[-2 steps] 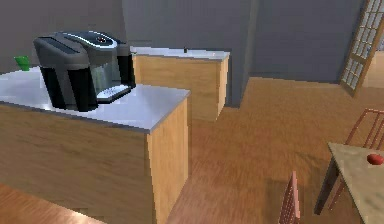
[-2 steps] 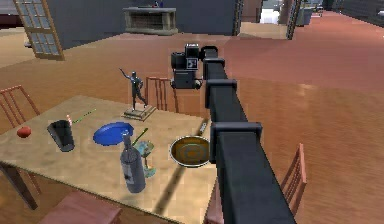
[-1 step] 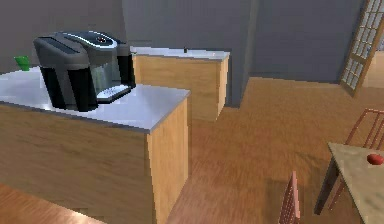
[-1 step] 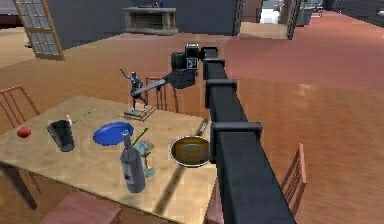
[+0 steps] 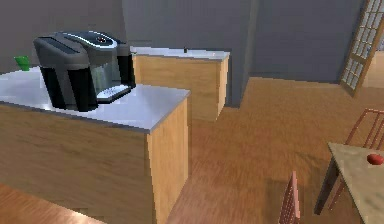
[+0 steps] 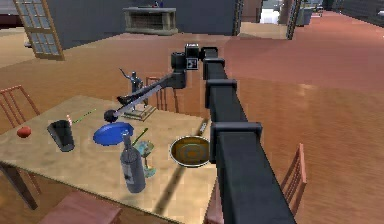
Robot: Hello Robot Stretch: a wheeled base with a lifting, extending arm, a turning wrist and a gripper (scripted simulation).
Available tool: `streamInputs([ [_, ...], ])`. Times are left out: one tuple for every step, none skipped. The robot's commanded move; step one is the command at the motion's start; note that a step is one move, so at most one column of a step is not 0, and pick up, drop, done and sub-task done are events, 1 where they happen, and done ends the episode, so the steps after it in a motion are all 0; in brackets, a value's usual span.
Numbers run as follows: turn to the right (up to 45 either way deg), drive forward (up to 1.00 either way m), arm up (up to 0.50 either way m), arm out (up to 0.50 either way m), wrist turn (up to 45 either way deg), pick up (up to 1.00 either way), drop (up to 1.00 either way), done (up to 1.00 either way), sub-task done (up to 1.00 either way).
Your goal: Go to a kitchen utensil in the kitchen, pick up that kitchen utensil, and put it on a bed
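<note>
My arm (image 6: 225,120) reaches out over a wooden dining table (image 6: 60,165). The gripper (image 6: 128,95) points down and left above the table's far side, with a small grey thing at its fingers. I cannot tell whether it holds anything. A blue plate (image 6: 115,133), a dark cup (image 6: 62,135), a dark bottle (image 6: 133,165), a bowl (image 6: 190,152) and a red apple (image 6: 22,131) are on the table. A thin utensil-like stick (image 6: 85,116) lies near the cup. The same table (image 5: 355,165) and apple (image 5: 374,158) appear at the forward view's right.
A counter (image 5: 150,110) carrying a dark coffee machine (image 5: 85,68) and a small green thing (image 5: 22,62) stands ahead, with a second counter (image 5: 185,75) behind. Wooden chairs (image 6: 12,105) (image 6: 295,175) ring the table. A paned door (image 6: 40,25) stands beyond it. Open wood floor lies between counter and table.
</note>
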Motion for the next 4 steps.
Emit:
streamInputs([
  [0.0,0.00,0.00,0.00,-42.0,0.00,0.00,0.00,0.00],
  [0.0,0.00,0.00,-0.44,0.0,0.00,0.00,0.00,0.00],
  [45.0,0.00,0.00,0.00,0.0,0.00,0.00,0.00,0.00],
  [12.0,0.00,0.00,0.00,0.0,0.00,0.00,0.00,0.00],
])
